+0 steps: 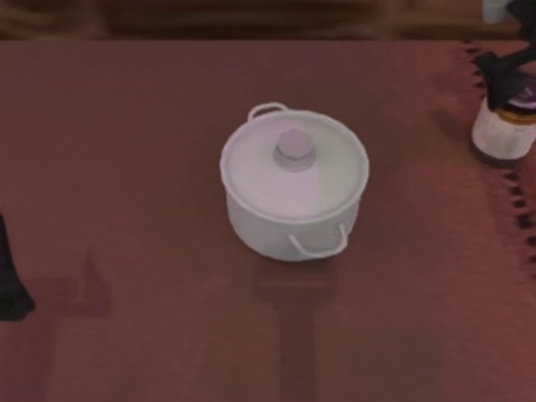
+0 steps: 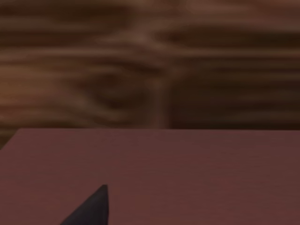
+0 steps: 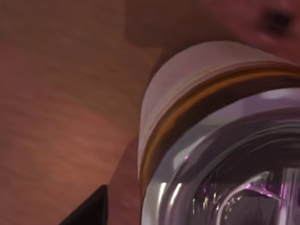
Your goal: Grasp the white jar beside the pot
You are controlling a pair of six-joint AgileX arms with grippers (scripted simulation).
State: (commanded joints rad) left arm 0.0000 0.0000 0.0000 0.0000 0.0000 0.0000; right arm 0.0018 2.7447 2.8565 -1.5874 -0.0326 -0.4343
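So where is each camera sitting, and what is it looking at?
Top view: above the reddish-brown table, looking down on the large white lidded pot; left arm parked at the table's left edge, right end effector over the small white jar with a navy lid.
Left wrist view: on the left arm, facing bare table; one dark fingertip shows.
Right wrist view: right above the jar.
Top and right wrist views share the jar.

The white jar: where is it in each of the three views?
Top view: white jar at the table's right edge, under the right end effector.
Left wrist view: not in it.
Right wrist view: white jar fills the frame.
Shared landmark: the reddish table.
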